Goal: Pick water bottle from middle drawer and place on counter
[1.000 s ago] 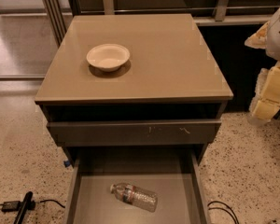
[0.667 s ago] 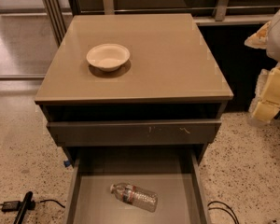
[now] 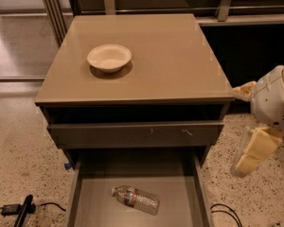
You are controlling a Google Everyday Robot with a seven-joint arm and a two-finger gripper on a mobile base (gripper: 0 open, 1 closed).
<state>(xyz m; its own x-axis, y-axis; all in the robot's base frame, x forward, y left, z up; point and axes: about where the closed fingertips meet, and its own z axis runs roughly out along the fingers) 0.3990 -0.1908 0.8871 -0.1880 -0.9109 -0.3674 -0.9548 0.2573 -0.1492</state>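
Observation:
The water bottle point(image 3: 136, 199) lies on its side on the floor of the open middle drawer point(image 3: 85, 193), cap toward the left, near the drawer's centre. The tan counter point(image 3: 180, 65) tops the dark cabinet above it. My gripper point(image 3: 254, 149) hangs at the right side of the cabinet, outside the drawer, to the right of the bottle and above floor level. It holds nothing that I can see.
A pale bowl point(image 3: 109, 57) sits on the left part of the counter. The shut drawer front point(image 3: 137, 133) with small pale scratches is above the open drawer. Black cables point(image 3: 19, 208) lie on the speckled floor at lower left, another cable point(image 3: 225, 212) at lower right.

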